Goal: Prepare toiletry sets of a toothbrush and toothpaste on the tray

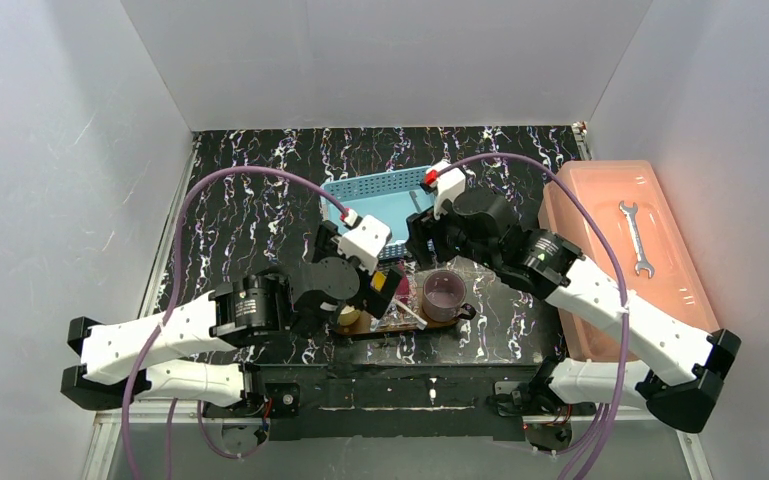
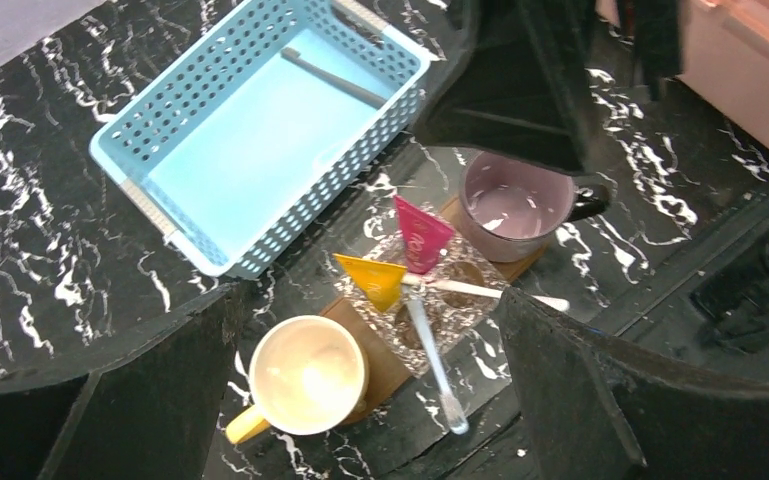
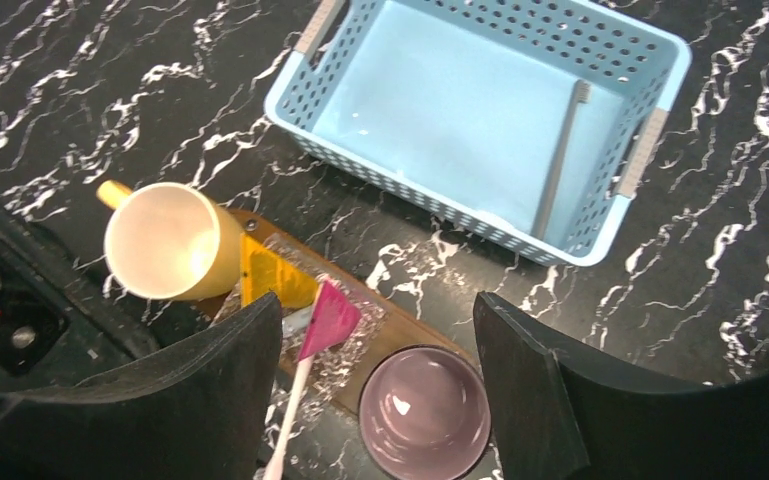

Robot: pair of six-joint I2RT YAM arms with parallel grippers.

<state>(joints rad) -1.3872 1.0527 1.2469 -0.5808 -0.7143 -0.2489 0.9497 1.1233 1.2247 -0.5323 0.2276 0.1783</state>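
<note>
Hovering released and empty, left claw [image 2: 367, 300] and right claw [image 3: 378, 310] hang above toothbrushes [image 2: 430, 350] and toothpaste [image 2: 422, 240] lying on the tray [image 2: 382, 370].

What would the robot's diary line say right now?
left fingers: open, empty | right fingers: open, empty | tray: yellow toothpaste, pink toothpaste, two toothbrushes, between yellow cup and purple cup

Top view: the left arm [image 1: 260, 305] covers part of the tray [image 1: 385, 327]; the toothbrushes [image 1: 410, 313] are too small to separate.

Right wrist view: a finger [image 3: 160, 400] of the right end effector [image 3: 375, 310] hides part of the yellow tube [image 3: 270, 278]; the bottom edge cuts off one toothbrush [image 3: 288, 420].
</note>
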